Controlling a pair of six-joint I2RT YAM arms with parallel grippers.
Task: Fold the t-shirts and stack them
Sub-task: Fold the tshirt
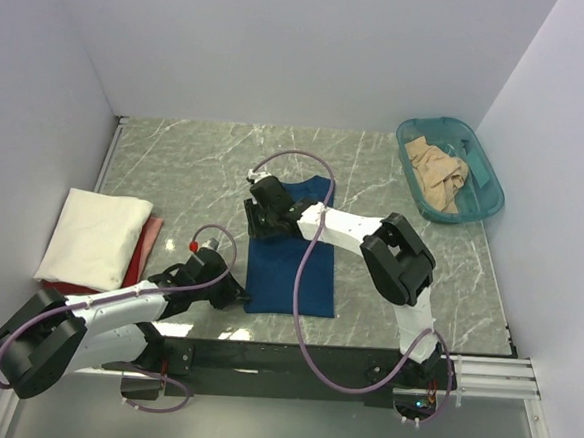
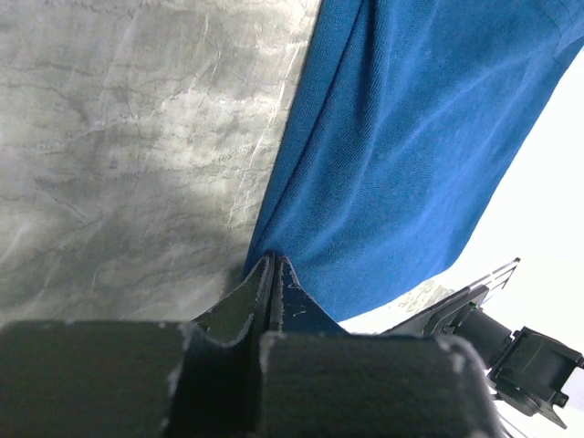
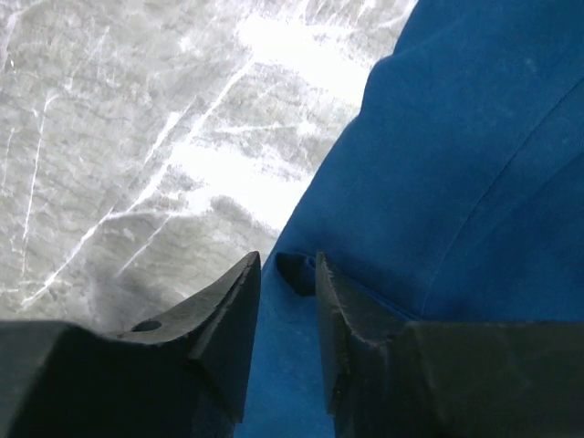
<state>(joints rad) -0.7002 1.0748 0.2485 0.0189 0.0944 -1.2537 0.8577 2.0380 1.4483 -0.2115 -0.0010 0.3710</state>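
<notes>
The navy blue t-shirt (image 1: 294,264) lies folded into a long strip in the middle of the table. My left gripper (image 1: 233,293) is at its near left corner; in the left wrist view the gripper (image 2: 271,259) is shut, pinching the edge of the blue cloth (image 2: 401,155). My right gripper (image 1: 264,217) is partway along the shirt's left edge; in the right wrist view it (image 3: 287,261) is open, its jaws straddling a small fold of the blue cloth (image 3: 456,164). The cream-white t-shirt (image 1: 95,235) lies folded at the left. The tan-beige t-shirt (image 1: 437,174) is crumpled in the tub.
The teal plastic tub (image 1: 486,198) stands at the far right by the wall. A red cloth (image 1: 149,241) shows under the cream shirt's right edge. White walls close in the marble table (image 1: 206,163) on three sides. A purple cable (image 1: 306,280) hangs over the navy shirt.
</notes>
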